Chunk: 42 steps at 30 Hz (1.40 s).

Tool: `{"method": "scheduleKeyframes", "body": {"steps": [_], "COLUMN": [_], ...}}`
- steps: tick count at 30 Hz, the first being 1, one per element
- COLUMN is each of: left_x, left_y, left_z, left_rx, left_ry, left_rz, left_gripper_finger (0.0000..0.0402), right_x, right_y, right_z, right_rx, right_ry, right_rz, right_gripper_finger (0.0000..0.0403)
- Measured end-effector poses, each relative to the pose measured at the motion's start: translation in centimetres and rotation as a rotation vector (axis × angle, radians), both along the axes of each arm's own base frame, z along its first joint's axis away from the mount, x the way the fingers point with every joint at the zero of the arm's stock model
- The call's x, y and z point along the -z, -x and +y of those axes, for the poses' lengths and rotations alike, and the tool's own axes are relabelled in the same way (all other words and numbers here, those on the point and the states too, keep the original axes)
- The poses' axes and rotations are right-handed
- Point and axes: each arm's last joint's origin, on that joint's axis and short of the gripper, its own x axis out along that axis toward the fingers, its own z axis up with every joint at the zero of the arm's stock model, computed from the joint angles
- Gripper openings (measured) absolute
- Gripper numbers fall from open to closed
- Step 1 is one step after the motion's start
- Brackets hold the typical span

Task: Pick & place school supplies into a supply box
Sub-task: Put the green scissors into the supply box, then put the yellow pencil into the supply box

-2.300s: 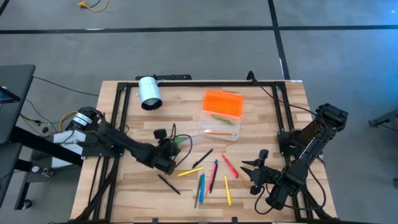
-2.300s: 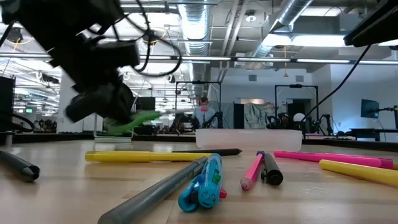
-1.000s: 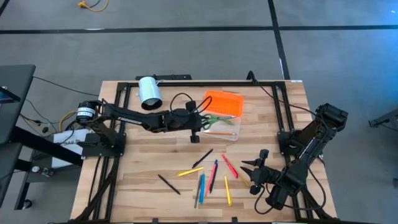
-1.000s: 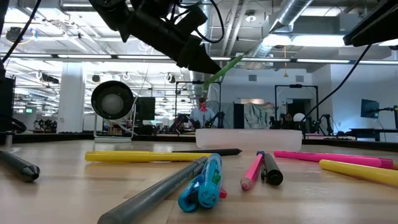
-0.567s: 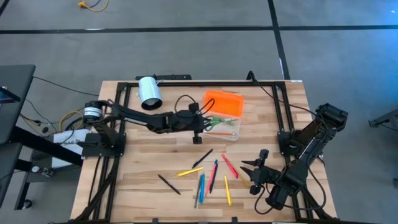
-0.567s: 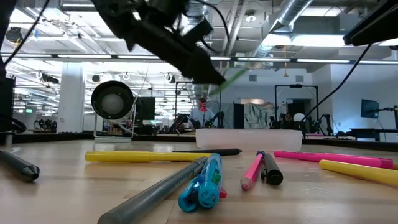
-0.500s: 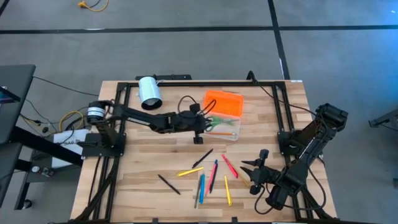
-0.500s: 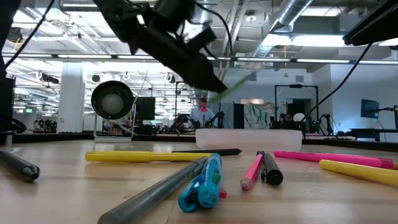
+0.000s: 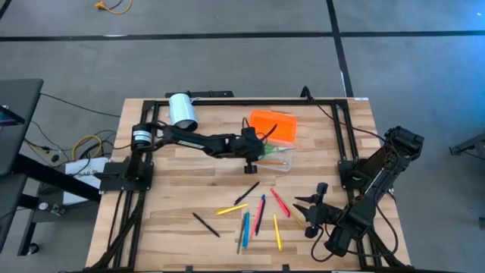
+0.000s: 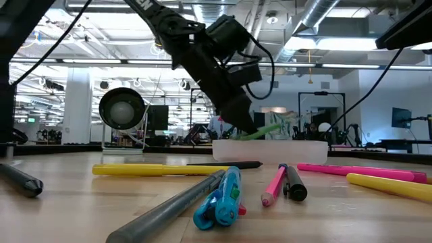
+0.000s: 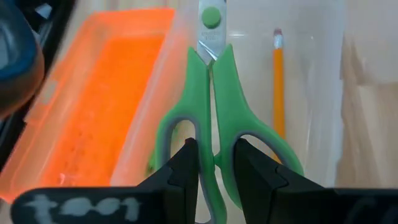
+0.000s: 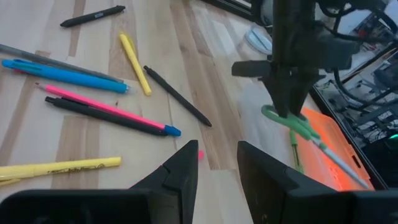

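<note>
The left arm stretches rightward across the far half of the bench, its claw (image 9: 253,154) pitched downward with both fingers (image 11: 186,168) pinched together on something held between them. The right arm sits folded at the near right corner, its claw (image 9: 309,211) pointing left, well above the bench, fingers spread apart.

We see even, bright overhead light on the table (image 9: 189,205), with only faint shadows. In the low view, ceiling lights glare at upper left, and the nearest pens (image 10: 217,202) at lower centre are soft. In the left wrist view, the dark fingers (image 11: 186,177) at the bottom edge are blurred.
</note>
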Motion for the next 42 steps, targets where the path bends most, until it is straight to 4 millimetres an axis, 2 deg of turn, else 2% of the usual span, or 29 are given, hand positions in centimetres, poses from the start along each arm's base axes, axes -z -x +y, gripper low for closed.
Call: {"method": "scheduleKeyframes", "body": {"steps": [5,16,28,32,42], "left_x": [-0.1,-0.8,-0.9,-1.0,-1.0], "left_y": [-0.5,-0.1,0.0,-0.1,-0.2], "left_z": [0.1,0.1,-0.1,-0.1,-0.1], "left_rx": [-0.006,-0.041,-0.04,-0.045,-0.044], "left_ry": [-0.006,-0.004,0.054,0.058,0.053], "left_rz": [0.057,0.185,0.201,0.188,0.179], "left_gripper_finger": [0.0071,0.0071,0.0072,0.0087,0.0154], "right_x": [0.0,0.1,0.1,0.1,0.1], "right_y": [0.0,0.1,0.0,0.0,0.0], "right_z": [0.0,0.0,0.0,0.0,0.0], "right_rx": [-0.001,-0.001,0.004,0.005,0.011], "right_ry": [-0.01,-0.012,-0.021,-0.023,-0.032], "right_rz": [0.014,0.02,0.016,0.014,0.011], "right_gripper_finger": [0.0107,0.0107,0.0107,0.0107,0.0107]}}
